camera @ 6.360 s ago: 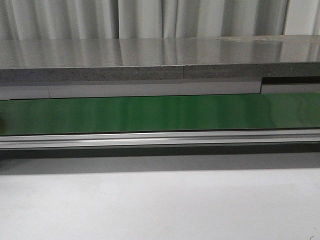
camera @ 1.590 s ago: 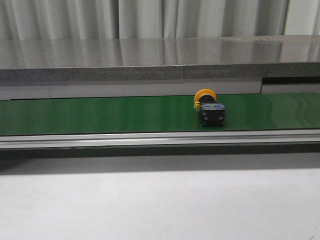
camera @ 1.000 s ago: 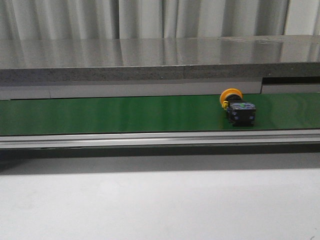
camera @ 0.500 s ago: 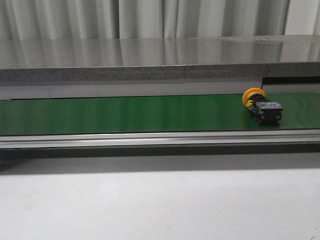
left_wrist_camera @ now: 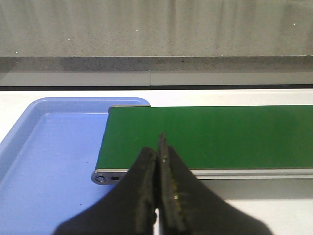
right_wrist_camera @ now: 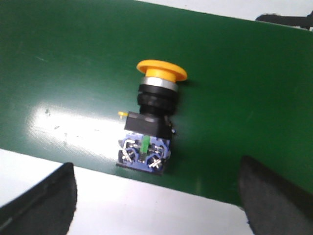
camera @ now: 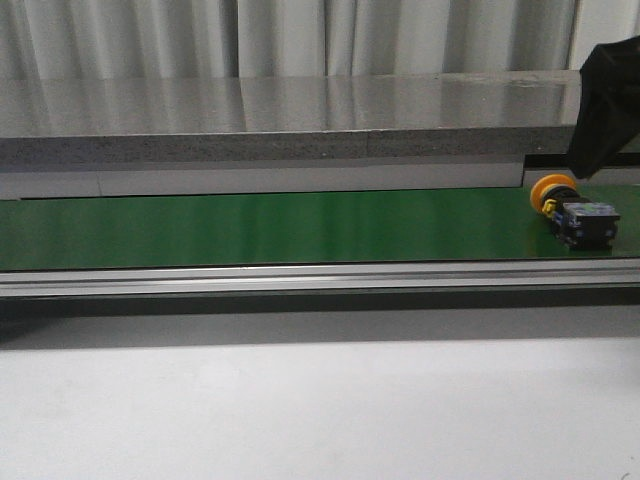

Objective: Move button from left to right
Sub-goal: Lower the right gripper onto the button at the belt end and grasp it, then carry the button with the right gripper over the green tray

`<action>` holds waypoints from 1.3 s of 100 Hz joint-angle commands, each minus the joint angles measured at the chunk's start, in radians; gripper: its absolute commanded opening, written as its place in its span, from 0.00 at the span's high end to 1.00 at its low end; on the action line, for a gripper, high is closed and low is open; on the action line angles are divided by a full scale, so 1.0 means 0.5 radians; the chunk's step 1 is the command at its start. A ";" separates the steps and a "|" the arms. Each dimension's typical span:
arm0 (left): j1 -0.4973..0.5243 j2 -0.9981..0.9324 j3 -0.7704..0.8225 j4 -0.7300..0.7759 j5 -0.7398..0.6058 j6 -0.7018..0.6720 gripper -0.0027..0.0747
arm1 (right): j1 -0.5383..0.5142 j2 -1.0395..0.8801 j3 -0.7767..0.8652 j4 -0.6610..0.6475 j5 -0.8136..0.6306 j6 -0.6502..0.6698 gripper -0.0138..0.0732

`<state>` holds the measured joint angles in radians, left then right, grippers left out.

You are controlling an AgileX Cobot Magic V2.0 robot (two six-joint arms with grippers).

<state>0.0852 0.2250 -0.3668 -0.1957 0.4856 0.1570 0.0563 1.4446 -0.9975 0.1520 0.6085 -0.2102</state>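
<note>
The button point(camera: 574, 211) lies on its side on the green belt point(camera: 250, 228) at the far right, yellow cap pointing away from the robot. It is framed between the spread fingers of the right hand point(right_wrist_camera: 159, 196), which is nearer. The left hand point(left_wrist_camera: 157, 196) is closed, empty, over the belt's other end.

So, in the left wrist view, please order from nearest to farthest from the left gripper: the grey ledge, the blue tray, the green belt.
From the left gripper:
1. Green belt, just ahead of the fingertips.
2. Blue tray, off to one side at the belt's end.
3. Grey ledge, beyond the belt.
</note>
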 commanded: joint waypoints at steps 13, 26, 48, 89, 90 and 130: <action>-0.016 0.018 -0.052 -0.024 -0.153 -0.005 0.99 | 0.003 0.111 -0.063 -0.091 -0.192 -0.018 0.09; -0.016 0.018 -0.052 -0.024 -0.153 -0.005 0.99 | 0.003 0.213 -0.063 -0.135 -0.255 -0.018 0.09; -0.016 0.018 -0.052 -0.024 -0.153 -0.005 0.99 | 0.003 0.306 -0.063 -0.134 -0.266 0.012 0.36; -0.016 0.018 -0.052 -0.024 -0.153 -0.005 0.99 | -0.016 0.276 -0.307 -0.184 -0.024 0.026 0.64; -0.016 0.018 -0.052 -0.024 -0.153 -0.005 0.99 | -0.021 0.276 -0.315 -0.187 -0.016 0.026 0.64; -0.016 0.018 -0.052 -0.024 -0.153 -0.005 0.99 | -0.430 0.276 -0.644 -0.426 0.043 0.026 0.64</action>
<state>0.0852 0.2250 -0.3668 -0.1957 0.4856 0.1570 -0.1050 1.6271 -1.2694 -0.0204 0.6767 -0.1978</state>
